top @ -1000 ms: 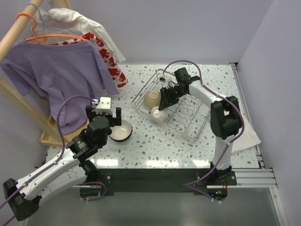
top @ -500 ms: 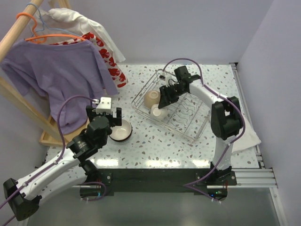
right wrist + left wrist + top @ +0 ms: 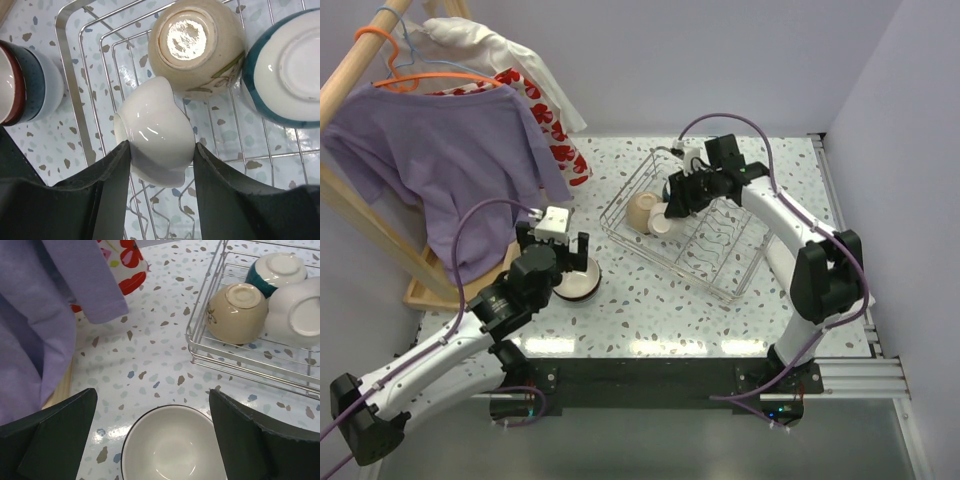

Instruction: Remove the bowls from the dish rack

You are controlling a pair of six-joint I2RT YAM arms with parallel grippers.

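Our right tool (image 3: 161, 149) is pinching the white bowl (image 3: 152, 125) by its sides, one finger on each flank. The bowl is tilted, inside the dish rack (image 3: 75, 100) near the rack's left rim. The tan bowl (image 3: 195, 45) lies just beside it, deeper in the rack, and the teal bowl (image 3: 285, 70) is next to that one. We cannot tell whether the white bowl touches the tan one.

The step in hand looks like the lift-out. We should raise the bowl straight up until it is above the rack's wires and rim, and only then carry it sideways. Dragging it early could catch a wire or nudge the tan bowl. The glazed sides look slippery, so we should keep the pinch firm and the motion slow.

Our left tool (image 3: 155, 432) is spread wide over the stack of bowls (image 3: 25, 85) on the counter (image 3: 650, 300), just outside the rack's left rim. It should move aside before we set the white bowl down there.
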